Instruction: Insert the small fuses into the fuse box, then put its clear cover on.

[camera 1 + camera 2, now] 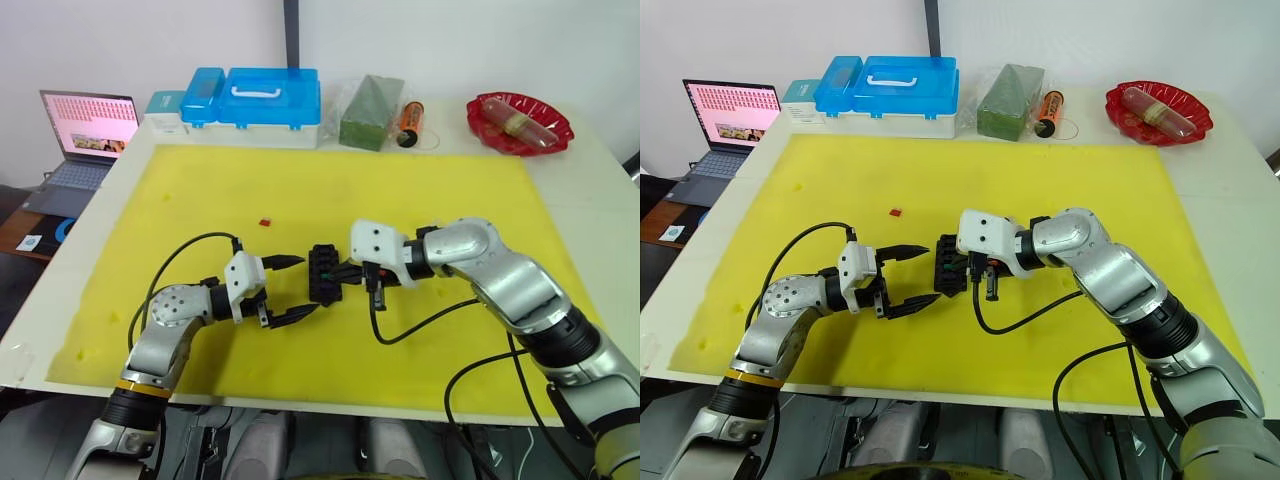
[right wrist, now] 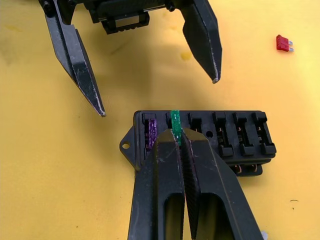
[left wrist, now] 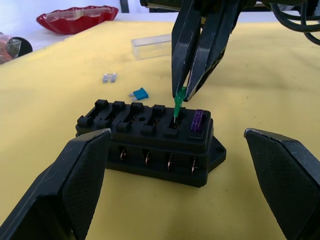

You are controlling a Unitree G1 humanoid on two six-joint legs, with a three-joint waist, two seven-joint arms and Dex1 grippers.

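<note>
Fingers [image 2: 75, 60] of the left gripper [image 1: 290, 290] are spread wide, empty, with the fuse box [image 1: 324, 273] just beyond their tips at 3 o'clock, untouched. Fingers of the right gripper [image 2: 179, 136] are pressed together on a green fuse [image 2: 175, 122], which is held upright at the mouth of the second slot from one end of the box. A purple fuse [image 2: 151, 133] is seated in the end slot beside it; the four other slots are seen empty. The box lies on the yellow mat [image 1: 340, 190], near its middle, between the two grippers.

On the mat beyond the box, in the left wrist view, a teal fuse [image 3: 140, 93] lies close to the box, a grey fuse [image 3: 109, 77] a little farther, and the clear cover [image 3: 152, 46] farther still. A red fuse [image 1: 265, 222] lies on the mat at 11 o'clock from the box, apart from it.

At the far edge of the table [image 1: 600, 190], from 11 to 1 o'clock, are seen a blue-lidded case [image 1: 270, 100], a green block [image 1: 372, 112] and a red dish [image 1: 520, 122]. A laptop [image 1: 80, 140] stands off the table at 10 o'clock.
</note>
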